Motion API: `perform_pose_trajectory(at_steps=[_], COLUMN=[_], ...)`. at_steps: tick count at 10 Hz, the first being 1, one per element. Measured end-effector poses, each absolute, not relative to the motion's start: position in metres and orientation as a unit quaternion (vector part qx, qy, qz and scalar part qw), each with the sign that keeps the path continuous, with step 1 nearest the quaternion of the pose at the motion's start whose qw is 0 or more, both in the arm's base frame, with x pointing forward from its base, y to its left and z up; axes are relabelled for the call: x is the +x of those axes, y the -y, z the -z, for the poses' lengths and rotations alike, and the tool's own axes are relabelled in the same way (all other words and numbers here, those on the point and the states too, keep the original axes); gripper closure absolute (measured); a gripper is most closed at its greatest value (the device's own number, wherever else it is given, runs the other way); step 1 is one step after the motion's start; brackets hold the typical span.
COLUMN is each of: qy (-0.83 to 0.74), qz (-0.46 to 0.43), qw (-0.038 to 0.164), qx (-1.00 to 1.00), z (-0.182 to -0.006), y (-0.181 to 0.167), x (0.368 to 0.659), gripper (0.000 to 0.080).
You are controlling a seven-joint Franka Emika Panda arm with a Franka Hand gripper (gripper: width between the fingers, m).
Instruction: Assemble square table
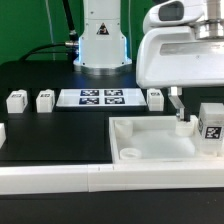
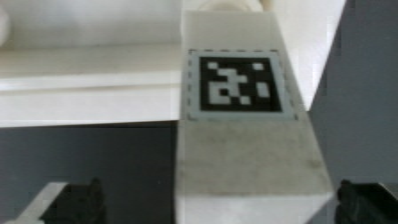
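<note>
The square table top (image 1: pixel 150 135) is white with a raised rim and round corner sockets, and lies at the front of the exterior view's right. A short white leg (image 1: pixel 210 126) with a black-white tag stands upright at its right side. It also fills the middle of the wrist view (image 2: pixel 249 110). My gripper (image 1: pixel 196 112) hangs over this leg and is open. In the wrist view the gripper (image 2: pixel 217 205) has a dark finger on either side of the leg, one of them (image 2: pixel 71 200) clearly apart from it. Three more legs (image 1: pixel 45 100) lie on the black table.
The marker board (image 1: pixel 100 97) lies in the middle in front of the robot base (image 1: pixel 100 40). Two legs (image 1: pixel 15 100) sit to its left and one leg (image 1: pixel 155 97) to its right. A long white border bar (image 1: pixel 60 180) runs along the front edge.
</note>
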State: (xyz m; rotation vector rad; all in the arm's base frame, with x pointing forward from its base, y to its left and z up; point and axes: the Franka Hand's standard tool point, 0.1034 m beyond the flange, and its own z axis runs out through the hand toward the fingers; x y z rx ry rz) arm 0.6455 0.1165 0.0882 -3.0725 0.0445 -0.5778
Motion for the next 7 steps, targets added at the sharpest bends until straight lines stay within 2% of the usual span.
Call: perform_pose_trajectory(at_steps=[1, 5, 7], qy=[-0.017, -0.023, -0.024], qz=[0.142, 0.000, -0.010], qw=[0.008, 0.013, 0.013], qx=[-0.990, -1.000, -1.000], z=[-0.084, -0.094, -0.096], y=[-0.116, -0.116, -0.114], x=[0.639, 0.633, 0.638], gripper=[0.0151, 0.0151, 0.0151])
